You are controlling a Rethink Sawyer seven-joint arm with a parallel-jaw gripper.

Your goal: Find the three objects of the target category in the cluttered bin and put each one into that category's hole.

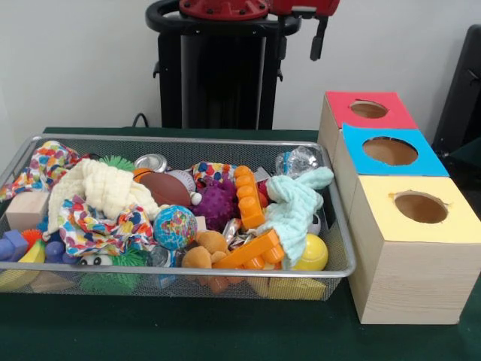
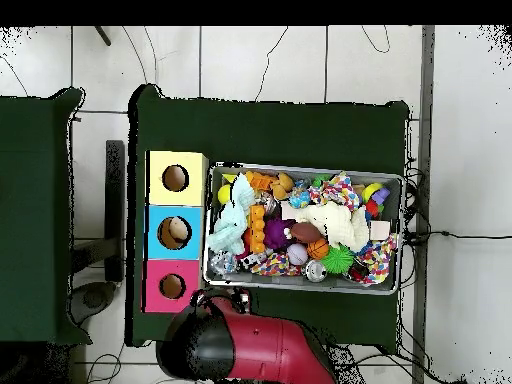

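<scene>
A wire mesh bin [image 1: 188, 141] is piled with toys. Among them are a mint green cloth [image 1: 297, 207], orange plastic blocks [image 1: 249, 197], a purple spiky ball [image 1: 218, 203], a globe-patterned ball [image 1: 175, 227], a yellow ball [image 1: 312, 254] and a brown football [image 1: 165, 188]. To the right of the bin stand three wooden boxes with round holes, topped red [image 1: 342, 113], blue [image 1: 430, 162] and yellow [image 1: 383, 218]. My gripper [image 1: 319, 37] hangs drawn back high above the table's far side, away from the bin. In the overhead view the gripper [image 2: 235, 298] sits just outside the bin [image 2: 300, 167], near the red box [image 2: 155, 285].
A cream cloth [image 1: 101, 188] and a dotted colourful cloth [image 1: 98, 226] cover the bin's left half. A wooden block [image 1: 26, 210], a metal can [image 1: 152, 162] and crumpled clear plastic [image 1: 297, 159] lie near the walls. A green cloth covers the table [image 1: 225, 331].
</scene>
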